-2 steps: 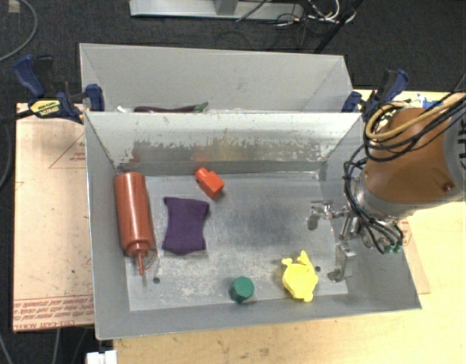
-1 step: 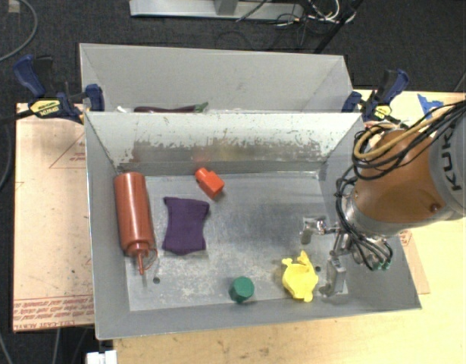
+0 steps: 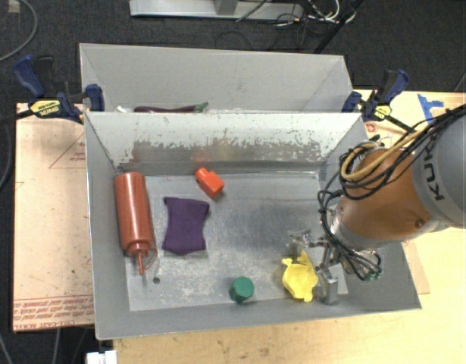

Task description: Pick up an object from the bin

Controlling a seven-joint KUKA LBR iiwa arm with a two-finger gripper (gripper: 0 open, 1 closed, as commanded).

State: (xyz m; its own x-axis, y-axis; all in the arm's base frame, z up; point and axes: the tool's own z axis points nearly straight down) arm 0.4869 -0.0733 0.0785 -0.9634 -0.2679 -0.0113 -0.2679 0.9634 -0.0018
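Now, the gripper [image 3: 317, 273] is seen low in the bin [image 3: 217, 154], down by the floor at the front corner nearest the arm. A crumpled yellow lump [image 3: 298, 280] is found right against it, on the side away from the arm. Whether the gripper is released or clenched cannot be told from here, and the lump is not seen to be grasped.

The lump's longer run is judged to lie roughly front to back, so a close across its narrow width is called for. Room is tight: the front wall is met just beyond gripper and lump, and the side wall is judged to be close behind the arm. Open floor is offered further out from the gripper, away from the arm. There a green round cap [image 3: 242, 289] is met first, near the lump along the front wall. Well apart, further still, a purple cloth [image 3: 185, 224], a small orange block [image 3: 209, 181] and a red-brown bottle [image 3: 134, 214] on its side are found, so a straight lift is judged unhindered.
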